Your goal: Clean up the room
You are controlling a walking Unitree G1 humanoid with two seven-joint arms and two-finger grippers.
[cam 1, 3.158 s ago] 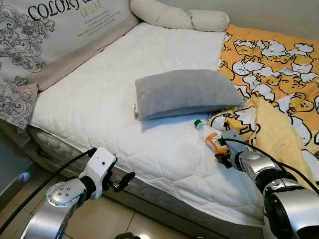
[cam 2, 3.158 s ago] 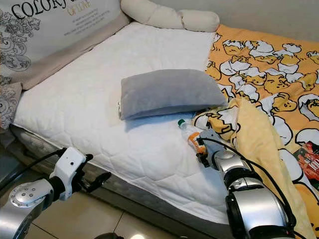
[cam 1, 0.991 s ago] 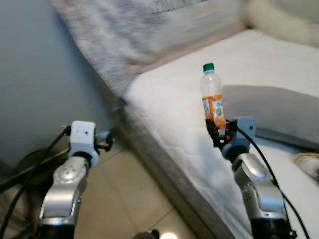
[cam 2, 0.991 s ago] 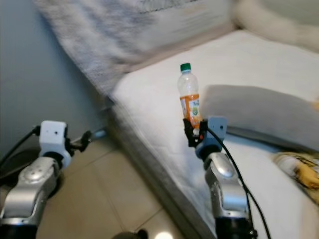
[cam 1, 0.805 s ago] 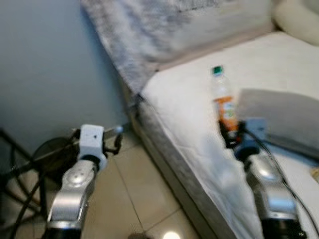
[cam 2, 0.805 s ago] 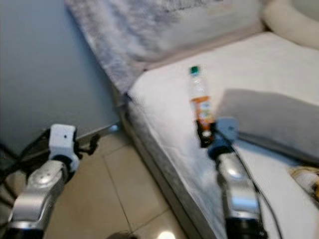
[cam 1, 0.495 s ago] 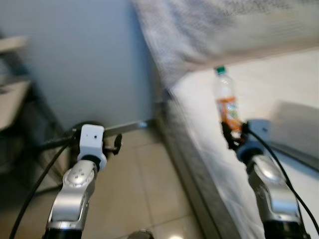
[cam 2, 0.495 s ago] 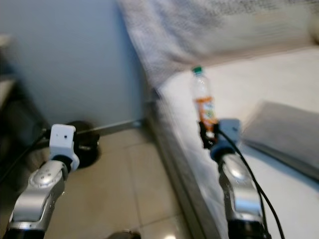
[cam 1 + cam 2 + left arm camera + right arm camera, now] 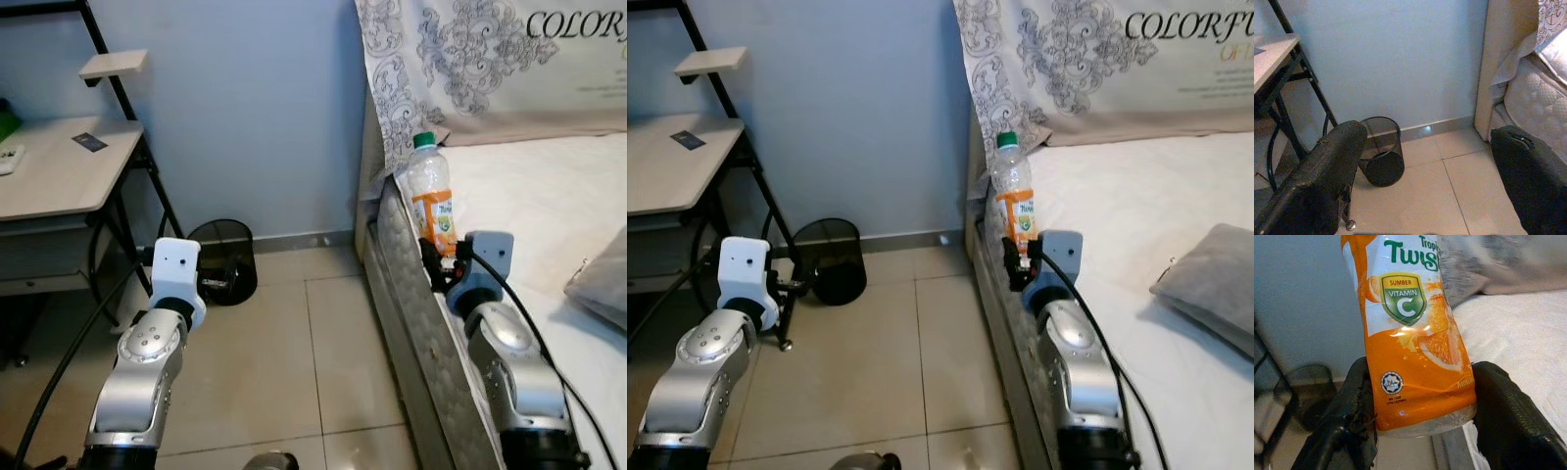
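Bottle [image 9: 431, 196]: orange-label drink, green cap, held upright, long axis vertical, above the near edge of the bed [image 9: 549, 196], beside the headboard cloth. Wastebasket [image 9: 223, 259]: black mesh, on the floor against the wall, well apart from the bed's corner, toward the desk [image 9: 59, 166]; it lies to the robot's left of the bottle and lower. Right gripper [image 9: 1016, 257]: clamped on the bottle's base. Left gripper [image 9: 1425, 191]: fingers spread wide, nothing held, likely the nearer arm to the wastebasket

wall [image 9: 255, 108] blue | floor [image 9: 294, 362] beige tile | desk [image 9: 49, 166] L | bed [image 9: 549, 196] R
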